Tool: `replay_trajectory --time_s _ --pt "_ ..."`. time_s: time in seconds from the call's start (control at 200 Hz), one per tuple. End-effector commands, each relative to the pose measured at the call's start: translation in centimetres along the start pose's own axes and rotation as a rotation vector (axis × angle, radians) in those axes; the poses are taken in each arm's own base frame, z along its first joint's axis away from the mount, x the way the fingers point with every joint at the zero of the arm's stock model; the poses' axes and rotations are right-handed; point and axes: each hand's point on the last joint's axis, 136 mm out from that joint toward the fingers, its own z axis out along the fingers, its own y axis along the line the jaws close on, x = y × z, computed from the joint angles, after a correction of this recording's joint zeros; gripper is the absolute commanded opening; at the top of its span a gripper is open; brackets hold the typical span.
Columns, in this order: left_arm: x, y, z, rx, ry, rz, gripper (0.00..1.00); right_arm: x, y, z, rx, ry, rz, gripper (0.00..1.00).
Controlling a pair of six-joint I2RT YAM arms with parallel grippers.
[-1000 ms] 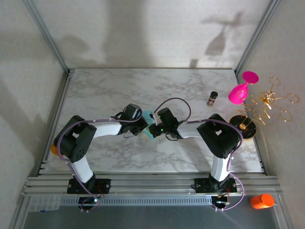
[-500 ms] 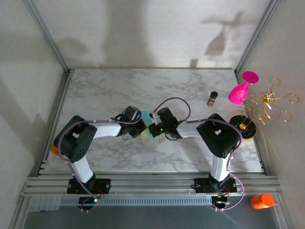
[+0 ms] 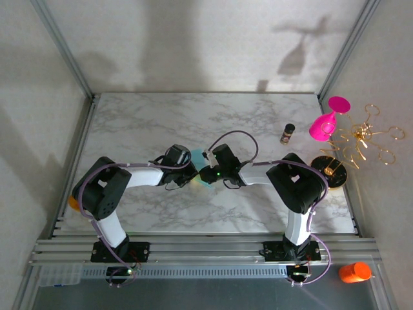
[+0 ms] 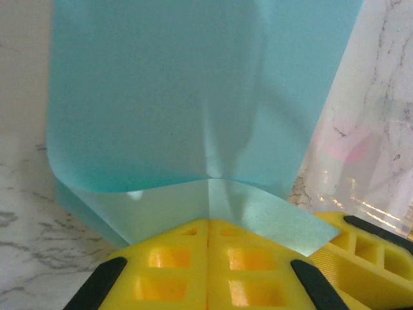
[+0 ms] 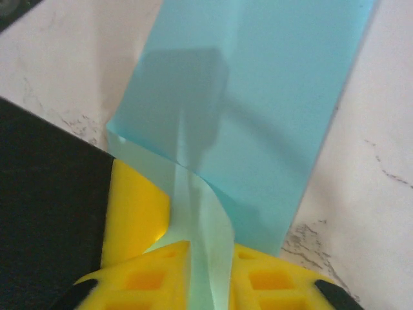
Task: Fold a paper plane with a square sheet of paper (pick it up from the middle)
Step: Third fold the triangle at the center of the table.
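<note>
Paper near centre of table, creased, curling. Left gripper at its 9 o'clock, clenched on edge. Right gripper at 3 o'clock, fold between jaws; grip unclear. Likely light, floppy, easily torn: pinch at crease.

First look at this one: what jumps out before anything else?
The teal paper at the table's centre, creased and curling, where both arms meet. The left gripper is shut on it, and a fold runs between the jaws of the right gripper. Near the table's far right corner, a bright pink goblet tilts beside a gold wire stand.
</note>
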Motion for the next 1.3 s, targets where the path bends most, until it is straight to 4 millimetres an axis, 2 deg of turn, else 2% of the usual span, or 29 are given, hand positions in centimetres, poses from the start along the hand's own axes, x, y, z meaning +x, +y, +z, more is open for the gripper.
replay_trajectory --time_s 0.0,0.195,0.255,0.28,0.38,0.566,0.766,1.292 --pt "0.3 4.0 0.2 -0.124 -0.005 -0.018 0.06 -1.8 -0.5 -1.8 0.028 -0.033 0.05 0.33" --pt "0.3 4.3 0.3 -0.129 -0.008 -0.018 0.06 -4.0 1.0 -4.9 -0.012 -0.122 0.061 0.43" --pt "0.2 4.2 0.3 -0.128 -0.007 -0.018 0.06 -3.9 1.4 -5.3 -0.028 -0.115 0.074 0.43" --pt "0.2 4.2 0.4 -0.127 -0.008 -0.017 0.06 -4.0 0.6 -5.7 -0.024 -0.116 0.095 0.43" --pt "0.2 4.2 0.3 -0.128 -0.01 -0.019 0.06 -2.8 1.8 -5.9 -0.095 -0.065 0.123 0.39" --pt "0.1 4.3 0.3 -0.129 -0.018 -0.022 0.06 -0.1 2.9 -5.1 -0.188 0.049 0.173 0.22" --pt "0.2 4.4 0.3 -0.13 -0.018 -0.025 0.06 0.4 3.1 -3.8 -0.215 0.102 0.178 0.12" --pt "0.3 4.6 0.3 -0.132 -0.014 -0.027 0.05 1.7 2.3 -1.3 -0.18 0.189 0.165 0.09"
